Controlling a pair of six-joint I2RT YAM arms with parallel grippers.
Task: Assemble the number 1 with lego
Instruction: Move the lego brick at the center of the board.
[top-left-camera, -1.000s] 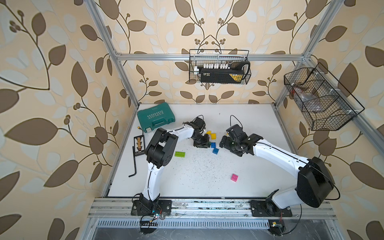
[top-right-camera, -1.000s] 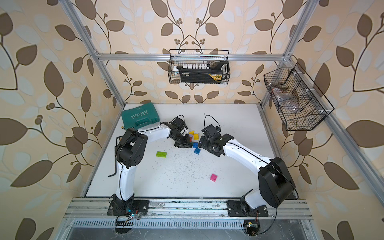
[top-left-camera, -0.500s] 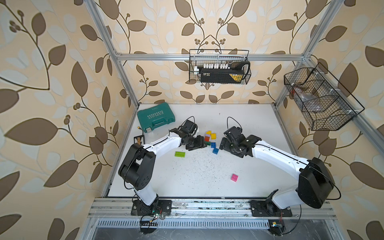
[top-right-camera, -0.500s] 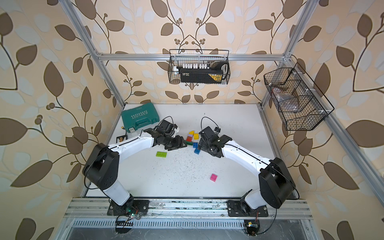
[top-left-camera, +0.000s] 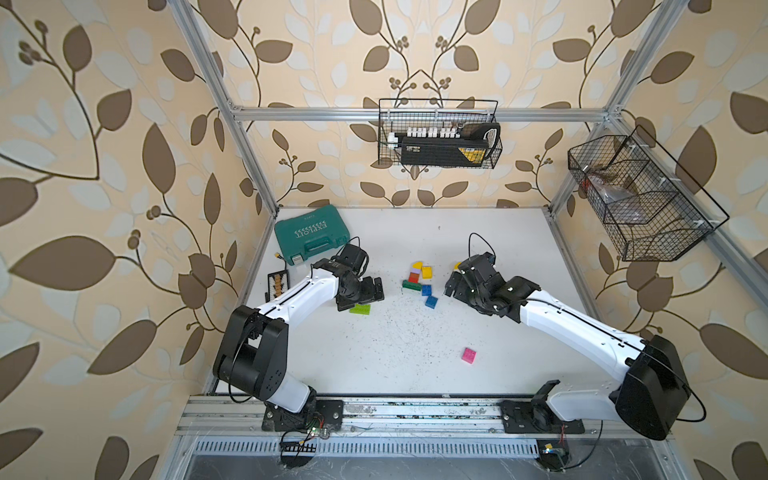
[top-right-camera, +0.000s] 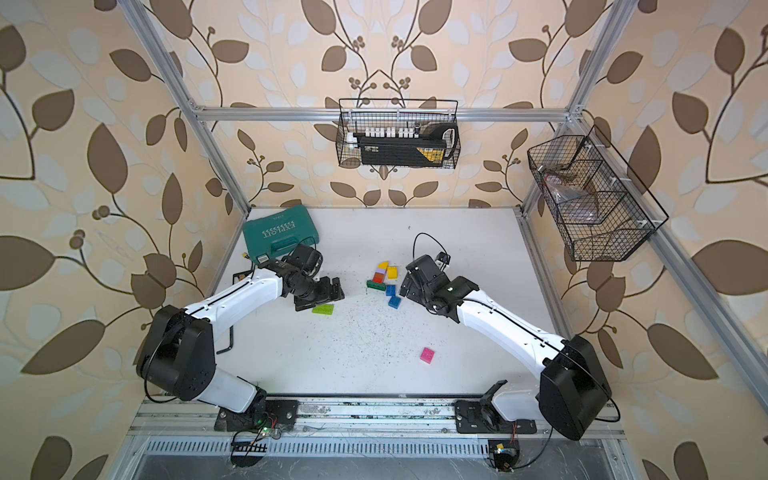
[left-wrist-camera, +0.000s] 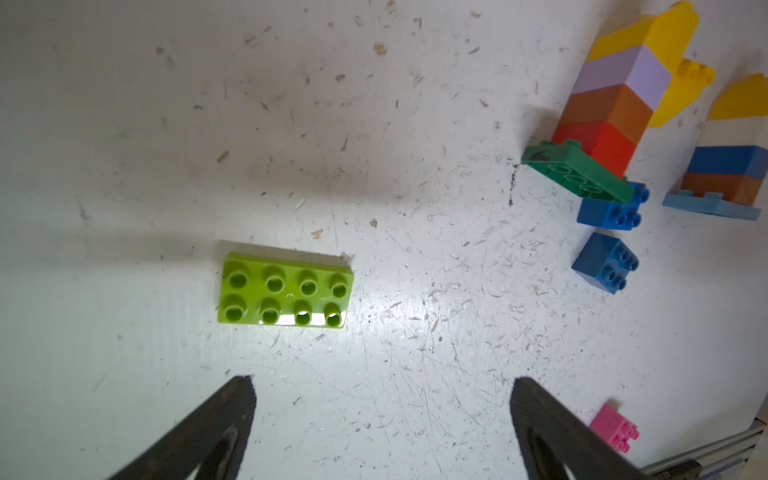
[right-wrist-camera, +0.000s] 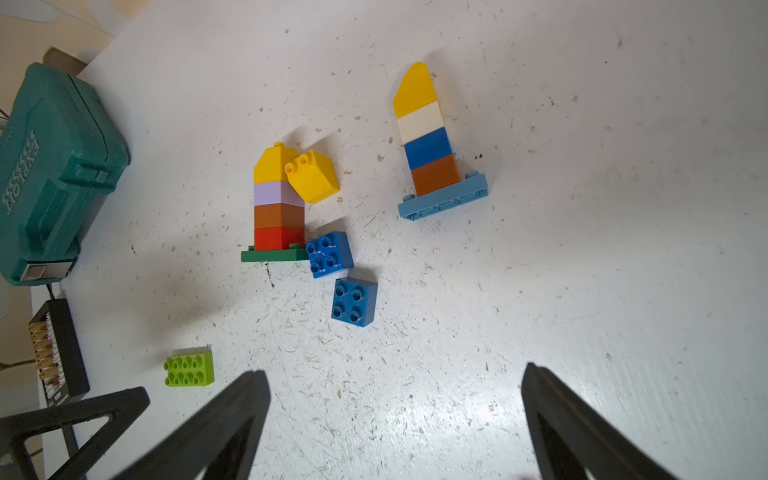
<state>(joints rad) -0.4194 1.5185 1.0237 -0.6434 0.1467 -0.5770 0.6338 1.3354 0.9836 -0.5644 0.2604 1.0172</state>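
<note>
Lego lies on the white table. A lime oblong brick (top-left-camera: 360, 309) (left-wrist-camera: 284, 291) lies flat, studs up, just ahead of my open left gripper (top-left-camera: 376, 291) (left-wrist-camera: 382, 386), nearer one finger; nothing is between the jaws. A stack of yellow, lilac, brown and red on a green plate (right-wrist-camera: 277, 208) (top-left-camera: 415, 276) lies on its side. Beside it are a loose yellow brick (right-wrist-camera: 312, 176) and two blue bricks (right-wrist-camera: 329, 254) (right-wrist-camera: 354, 301). A second stack on a light-blue plate (right-wrist-camera: 428, 141) lies further over. My right gripper (top-left-camera: 451, 286) (right-wrist-camera: 392, 374) hangs open and empty, right of the blue bricks.
A pink brick (top-left-camera: 469, 355) lies alone toward the front. A teal tool case (top-left-camera: 309, 232) sits at the back left, with a black bit holder (top-left-camera: 277, 282) and a hex key (top-right-camera: 227, 340) along the left edge. Wire baskets (top-left-camera: 439, 139) (top-left-camera: 640, 199) hang on the walls.
My left gripper has opened and drawn back to the left, from the brick cluster to the lime brick. The right gripper has stayed almost where it was.
</note>
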